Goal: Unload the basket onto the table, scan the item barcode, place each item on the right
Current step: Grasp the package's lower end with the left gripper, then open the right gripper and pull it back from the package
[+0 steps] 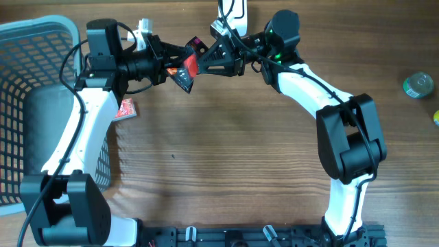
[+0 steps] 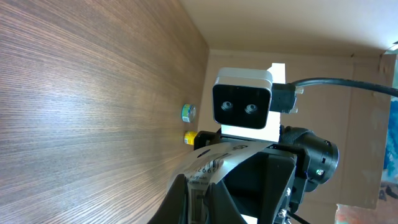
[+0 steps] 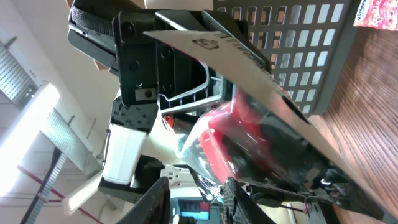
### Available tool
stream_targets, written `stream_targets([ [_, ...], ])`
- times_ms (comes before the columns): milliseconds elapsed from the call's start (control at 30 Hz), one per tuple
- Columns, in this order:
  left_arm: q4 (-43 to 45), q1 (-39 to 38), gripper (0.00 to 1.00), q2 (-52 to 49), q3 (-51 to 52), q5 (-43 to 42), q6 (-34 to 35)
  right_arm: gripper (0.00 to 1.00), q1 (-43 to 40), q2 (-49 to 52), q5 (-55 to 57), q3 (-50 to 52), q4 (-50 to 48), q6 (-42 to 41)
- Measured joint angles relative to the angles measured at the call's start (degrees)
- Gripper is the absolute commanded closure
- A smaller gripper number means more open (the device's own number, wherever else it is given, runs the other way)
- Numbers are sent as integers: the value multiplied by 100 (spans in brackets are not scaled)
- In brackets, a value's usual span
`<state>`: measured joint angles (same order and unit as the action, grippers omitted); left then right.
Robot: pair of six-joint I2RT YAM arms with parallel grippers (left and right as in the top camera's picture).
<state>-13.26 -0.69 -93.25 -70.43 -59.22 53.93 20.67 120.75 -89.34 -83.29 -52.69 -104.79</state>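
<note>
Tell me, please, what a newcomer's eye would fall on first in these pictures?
First, the red and black packet at the far middle of the table, where the left gripper is shut on it and the right gripper meets it from the other side. Next comes the big grey-blue basket at the left edge, with a small red sachet lying on the table beside it.
</note>
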Motion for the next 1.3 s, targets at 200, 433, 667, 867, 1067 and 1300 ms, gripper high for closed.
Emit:
stream_targets([
  [200, -179, 181, 96, -9, 0, -26, 9, 62, -2, 0, 0, 0, 0, 7],
  [433, -319, 483, 96, -9, 0, -90, 588, 51, -111, 0, -2, 0, 0, 94],
  [667, -319, 354, 96, -9, 0, -212, 1740, 49, -293, 0, -2, -7, 1143, 728],
  [867, -308, 28, 96, -9, 0, -223, 3018, 48, -402, 0, 0, -11, 2673, 1611],
  [1067, -339, -361, 96, -11, 0, -236, 4614, 47, -472, 0, 315, -17, 4444, 2820],
  [1300, -297, -590, 96, -33, 7, -435, 6205, 47, -511, 0, 1451, -48, 6647, 4087],
])
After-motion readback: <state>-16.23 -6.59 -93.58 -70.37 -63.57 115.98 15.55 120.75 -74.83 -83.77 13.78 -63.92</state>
